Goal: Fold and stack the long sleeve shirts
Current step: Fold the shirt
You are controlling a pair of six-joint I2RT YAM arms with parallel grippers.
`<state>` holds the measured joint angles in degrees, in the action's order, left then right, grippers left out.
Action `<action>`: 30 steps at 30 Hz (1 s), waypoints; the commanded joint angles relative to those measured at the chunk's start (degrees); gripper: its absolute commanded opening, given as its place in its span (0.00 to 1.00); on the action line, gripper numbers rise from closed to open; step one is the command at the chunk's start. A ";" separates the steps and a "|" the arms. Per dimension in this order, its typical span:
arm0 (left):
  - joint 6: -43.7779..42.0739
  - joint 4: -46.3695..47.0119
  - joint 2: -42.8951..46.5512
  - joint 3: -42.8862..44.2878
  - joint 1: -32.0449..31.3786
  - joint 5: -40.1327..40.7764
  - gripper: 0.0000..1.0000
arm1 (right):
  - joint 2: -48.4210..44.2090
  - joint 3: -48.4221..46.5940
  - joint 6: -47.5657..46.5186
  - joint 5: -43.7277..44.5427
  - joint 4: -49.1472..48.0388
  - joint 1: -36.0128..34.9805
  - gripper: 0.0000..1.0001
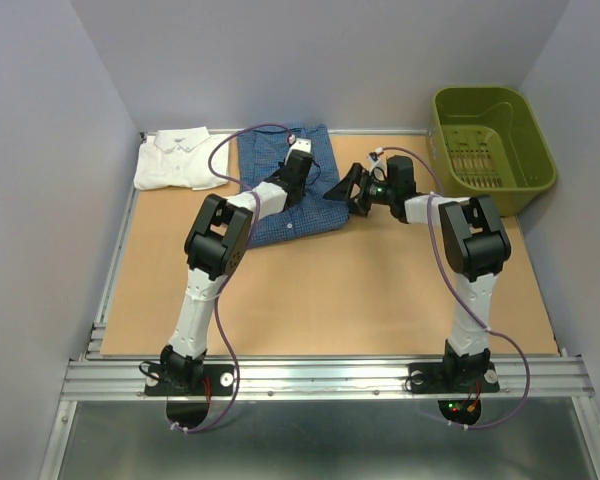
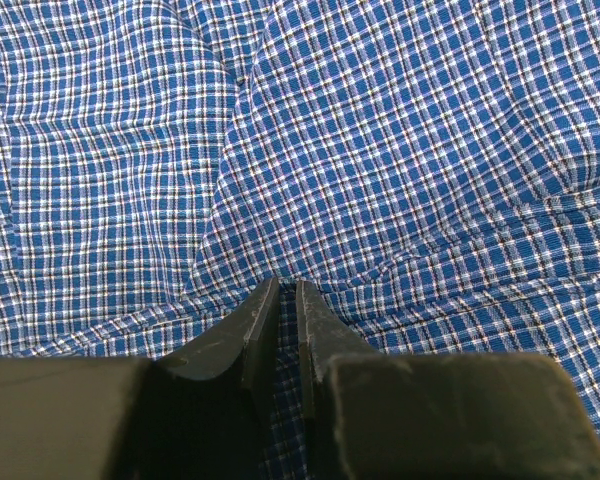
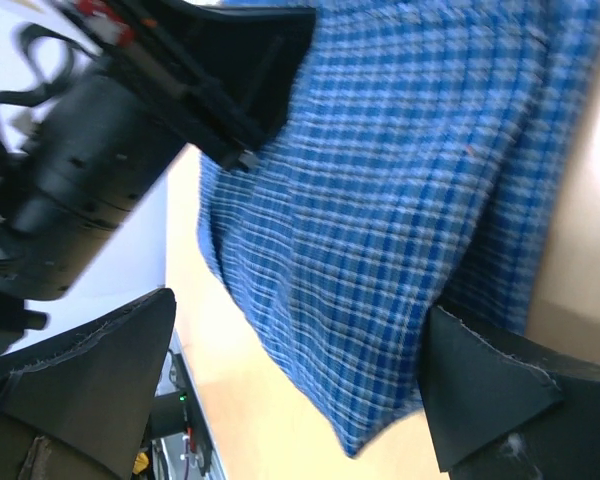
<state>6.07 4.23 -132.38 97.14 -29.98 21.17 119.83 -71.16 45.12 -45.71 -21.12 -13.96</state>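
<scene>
Lavender-grey walls around a tan tabletop (image 1: 330, 290), aluminium rail (image 1: 320, 375) along the near edge. White shirt (image 1: 175, 160) sits folded in the far-left corner. Dark blue check shirt (image 1: 275, 225) lies just beside it at far centre, partly folded and wrinkled. Left arm (image 1: 220, 240) is bent at the elbow, forearm reaching out over the blue shirt. Left jaws are tip-down on the cloth, slightly parted, with nothing pinched yet. Right arm (image 1: 470, 240) is folded back toward centre with the wrist low. Right jaws are released and spread wide at the blue shirt's right edge; can't tell if they touch it. Olive-green basket (image 1: 540, 170) at far right.
</scene>
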 commanded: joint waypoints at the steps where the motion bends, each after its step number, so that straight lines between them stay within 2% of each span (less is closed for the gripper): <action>1: 1.49 -2.56 -0.51 1.47 0.09 -1.30 0.24 | 1.63 -3.99 0.67 -2.80 -3.84 -0.55 1.00; 7: 2.02 -3.44 -0.78 2.17 0.18 -1.22 0.24 | 1.72 -3.38 0.75 -7.45 -3.75 -0.81 0.96; 14: 3.78 -6.16 -2.45 4.63 0.27 -1.66 0.24 | -0.38 -1.97 -0.20 -14.48 -0.51 -0.72 0.86; 17: 4.04 -6.60 -2.71 5.16 0.27 -1.66 0.24 | -2.22 -1.97 -4.07 -13.79 4.59 -0.72 0.84; 23: 5.18 -8.53 -3.50 6.65 0.71 -1.83 0.24 | -4.43 1.45 -6.62 -13.79 6.53 -0.55 0.82; 30: 6.50 -11.52 -5.08 8.50 1.59 -1.92 0.22 | -5.57 3.83 -12.42 -8.79 12.85 -0.37 0.82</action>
<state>10.66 -2.90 -135.20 104.03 -29.12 20.34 117.05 -69.12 36.97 -56.45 -12.25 -14.31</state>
